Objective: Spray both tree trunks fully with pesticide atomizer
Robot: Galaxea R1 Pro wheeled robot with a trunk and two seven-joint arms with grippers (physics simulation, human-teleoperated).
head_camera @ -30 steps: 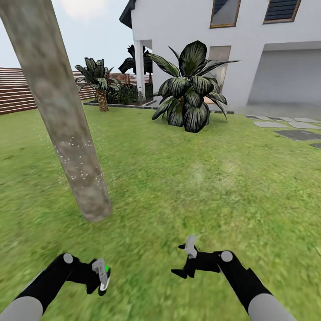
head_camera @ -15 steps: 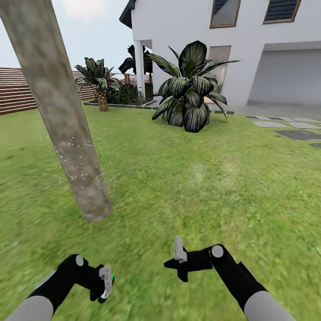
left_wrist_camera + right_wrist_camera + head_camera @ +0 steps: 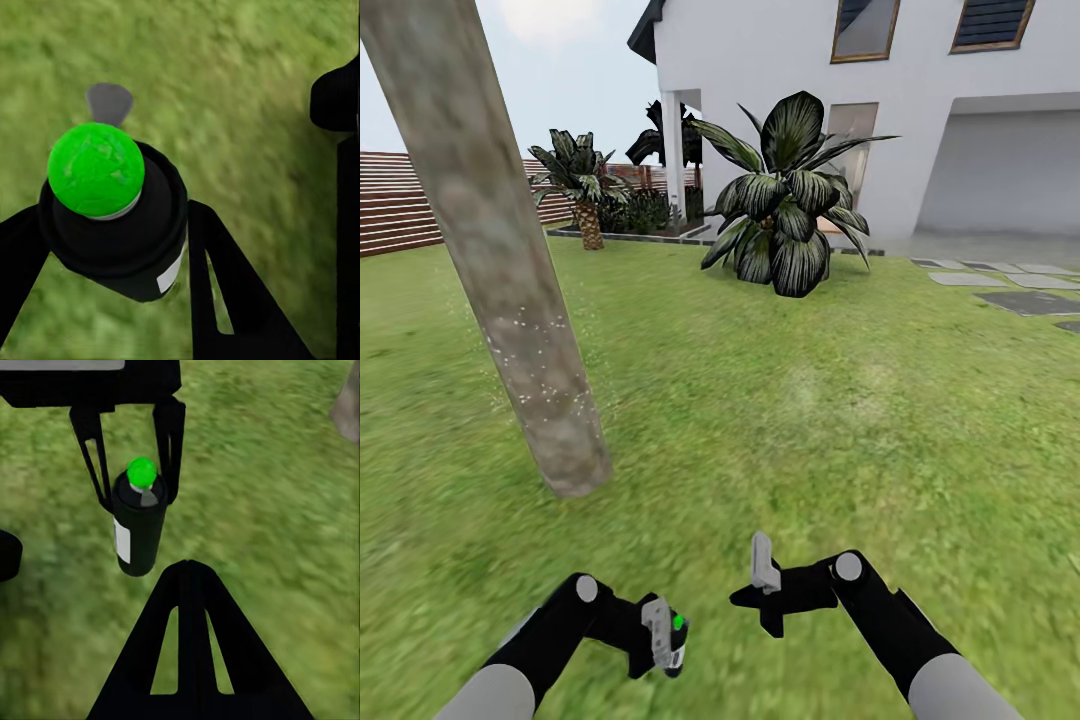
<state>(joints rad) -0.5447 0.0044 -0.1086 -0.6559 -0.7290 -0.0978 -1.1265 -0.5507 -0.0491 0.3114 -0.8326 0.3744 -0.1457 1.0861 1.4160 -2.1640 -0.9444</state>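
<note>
Black fingers of the left gripper (image 3: 660,645) clamp the green-capped atomizer (image 3: 672,640) low over near grass (image 3: 810,420); the right gripper (image 3: 765,590) looks shut, empty. White pesticide specks (image 3: 525,350) dot the tree trunk (image 3: 500,260) far left. Left wrist: fingers flank the black atomizer (image 3: 112,217). Right wrist: the atomizer (image 3: 139,521) hangs between the left gripper's (image 3: 135,457) fingers.

Tree trunk (image 3: 510,300): was mottled pale tan-grey, dotted with white specks.
Atomizer (image 3: 139,525): was black, with a bright green cap and white label.
Lawn (image 3: 810,400): was green.
Fence (image 3: 400,205): was brown, horizontally slatted.
House (image 3: 780,60): was white.
Left gripper (image 3: 112,247): was black.
</note>
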